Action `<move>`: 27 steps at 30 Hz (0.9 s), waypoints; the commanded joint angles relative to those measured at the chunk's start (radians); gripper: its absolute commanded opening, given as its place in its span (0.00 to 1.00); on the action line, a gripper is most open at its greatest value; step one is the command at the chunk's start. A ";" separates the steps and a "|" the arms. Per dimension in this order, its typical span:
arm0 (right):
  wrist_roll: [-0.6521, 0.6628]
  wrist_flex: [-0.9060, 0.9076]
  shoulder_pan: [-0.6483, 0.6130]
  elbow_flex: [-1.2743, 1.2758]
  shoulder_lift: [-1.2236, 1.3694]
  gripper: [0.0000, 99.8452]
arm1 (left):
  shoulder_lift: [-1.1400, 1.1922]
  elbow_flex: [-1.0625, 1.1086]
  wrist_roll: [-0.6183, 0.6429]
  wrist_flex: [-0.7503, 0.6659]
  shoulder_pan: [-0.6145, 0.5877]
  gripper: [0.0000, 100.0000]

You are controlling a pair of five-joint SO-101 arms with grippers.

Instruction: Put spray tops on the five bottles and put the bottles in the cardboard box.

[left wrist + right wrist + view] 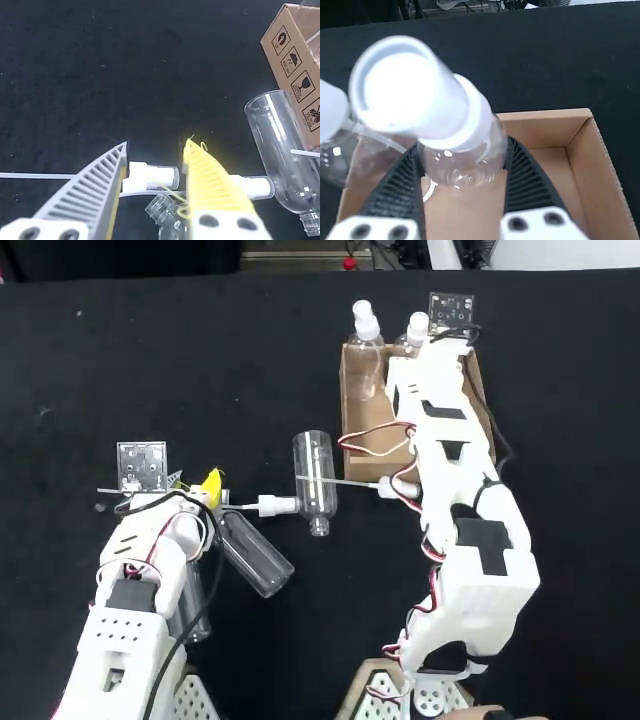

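Left hand [156, 145]: fingers apart, straddling a loose spray top [150, 177] on the black counter [75, 75].
Right hand [463, 150]: clamped on a capped bottle [455, 170], held over the cardboard box [580, 145].
Second capped bottle [365, 340]: standing inside the box.
Uncapped bottle [315, 480]: lying on its side between spray top and box.

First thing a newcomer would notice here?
The right gripper clamps a capped bottle over the cardboard box, where another capped bottle stands in a far corner. On the black table, the open left gripper hovers over a loose spray top; an uncapped bottle lies nearby.
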 commanded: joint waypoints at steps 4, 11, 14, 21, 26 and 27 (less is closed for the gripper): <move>0.003 0.005 -0.020 -0.059 -0.008 0.10 | -0.011 -0.002 -0.009 -0.025 0.007 0.18; 0.003 0.005 -0.020 -0.059 -0.008 0.11 | -0.011 -0.002 -0.009 -0.025 0.007 0.18; 0.003 0.006 -0.020 -0.058 -0.008 0.11 | -0.011 -0.002 -0.009 -0.025 0.007 0.18; 0.003 0.046 -0.021 -0.064 -0.010 0.11 | -0.011 -0.002 -0.009 -0.025 0.007 0.18; 0.003 0.048 -0.021 -0.062 -0.010 0.19 | -0.011 -0.002 -0.009 -0.025 0.007 0.18; 0.003 0.048 -0.021 -0.061 -0.010 0.21 | -0.011 -0.002 -0.009 -0.025 0.007 0.18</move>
